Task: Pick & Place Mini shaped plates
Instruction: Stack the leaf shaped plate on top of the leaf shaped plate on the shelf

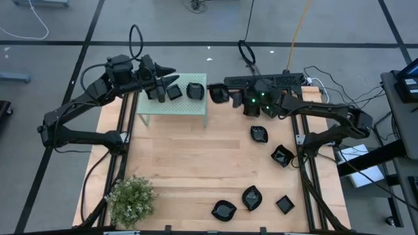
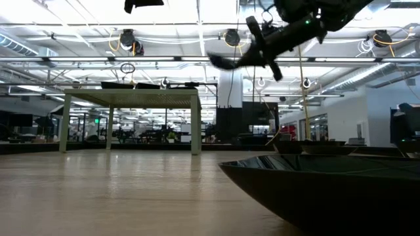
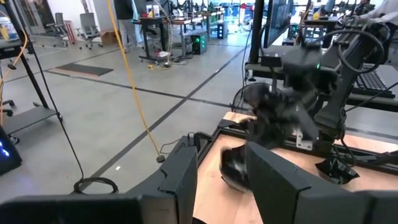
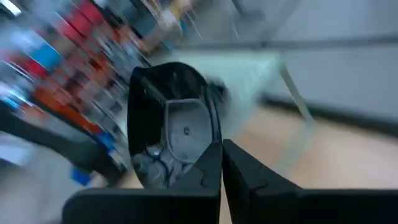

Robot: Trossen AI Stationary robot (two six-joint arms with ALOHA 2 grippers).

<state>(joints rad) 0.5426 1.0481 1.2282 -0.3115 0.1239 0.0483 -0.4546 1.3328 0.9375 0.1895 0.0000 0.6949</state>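
Observation:
A pale green stand [image 1: 171, 104] is at the table's far left and carries two black mini plates [image 1: 174, 91] [image 1: 196, 90] on its top. My left gripper [image 1: 168, 79] hovers open and empty well above the stand; it also shows in the low view [image 2: 144, 5]. My right gripper [image 1: 228, 94] is shut on another black plate [image 1: 217, 93], high above the table just right of the stand. Several more black plates [image 1: 259, 134] [image 1: 282, 155] [image 1: 252, 197] lie flat on the table's right and near parts. My right gripper pinches the plate's rim [image 4: 208, 155] between its two fingers, at one edge of the plate. The fingers come from the table's right. The plate [image 2: 230, 62] sticks out beyond the fingertips toward the stand, tilted and lifted clear of the table.
A small potted plant [image 1: 130, 199] stands at the table's near left corner. One plate [image 2: 328, 190] lies close in front of the low camera. A black power strip and cables [image 1: 274, 81] run along the far edge. Bare wood [image 1: 189, 156] lies between the stand and the near plates.

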